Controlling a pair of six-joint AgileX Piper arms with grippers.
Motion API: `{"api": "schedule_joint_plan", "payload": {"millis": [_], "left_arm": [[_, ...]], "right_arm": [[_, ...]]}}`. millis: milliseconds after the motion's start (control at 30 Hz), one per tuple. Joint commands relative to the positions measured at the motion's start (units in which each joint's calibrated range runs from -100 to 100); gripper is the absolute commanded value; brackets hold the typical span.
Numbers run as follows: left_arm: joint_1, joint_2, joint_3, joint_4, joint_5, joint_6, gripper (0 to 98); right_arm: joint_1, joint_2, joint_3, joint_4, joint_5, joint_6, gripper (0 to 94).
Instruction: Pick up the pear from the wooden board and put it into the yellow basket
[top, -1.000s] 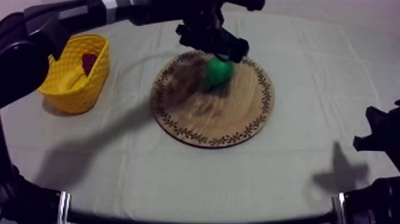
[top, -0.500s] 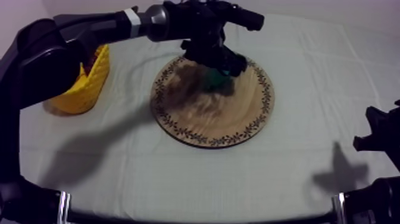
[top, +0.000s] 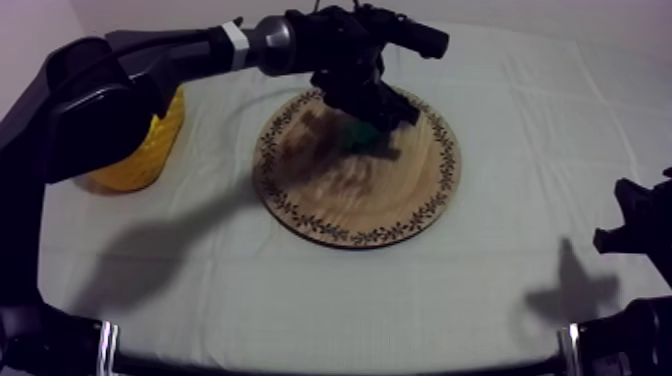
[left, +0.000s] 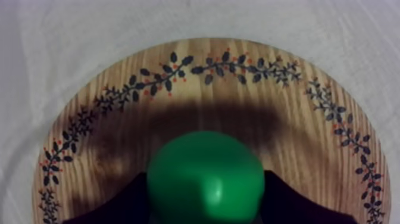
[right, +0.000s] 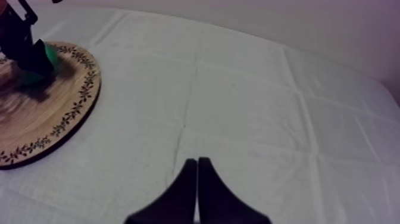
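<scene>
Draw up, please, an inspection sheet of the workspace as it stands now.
Surface: grey-white cloth, with fold lines.
Job's things: pear on the wooden board; yellow basket at my left side.
Clutter: nothing seen.
Tools: left tool closing on the pear, down on the board; right tool shut on nothing, over the cloth.
Cables: nothing seen.
Surroundings: pale wall beyond the cloth's far edge.

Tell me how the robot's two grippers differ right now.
The left gripper is at the pear on the wooden board; the right gripper hangs over bare cloth, off the board. The left arm reaches in over the board; the right arm sits low at the side. Both are black.
</scene>
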Motion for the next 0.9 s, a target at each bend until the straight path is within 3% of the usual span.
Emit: {"api": "schedule_joint_plan", "payload": {"millis": [0, 433, 867], "left_arm": [[-0.1, -0.9, 0.5, 0.01, 0.0, -0.1, 51.0], [-5.3, -20.8, 10.9, 0.79, -0.6, -3.0, 47.8], [-17.1, -44.4, 34.7, 0.83, -1.1, -8.3, 49.3]], "right_arm": [[0.0, 0.0, 0.1, 0.0, 0.0, 0.0, 0.5], [0.0, 0.0, 0.1, 0.0, 0.0, 0.0, 0.5], [0.0, 0.0, 0.1, 0.0, 0.0, 0.0, 0.5]]}}
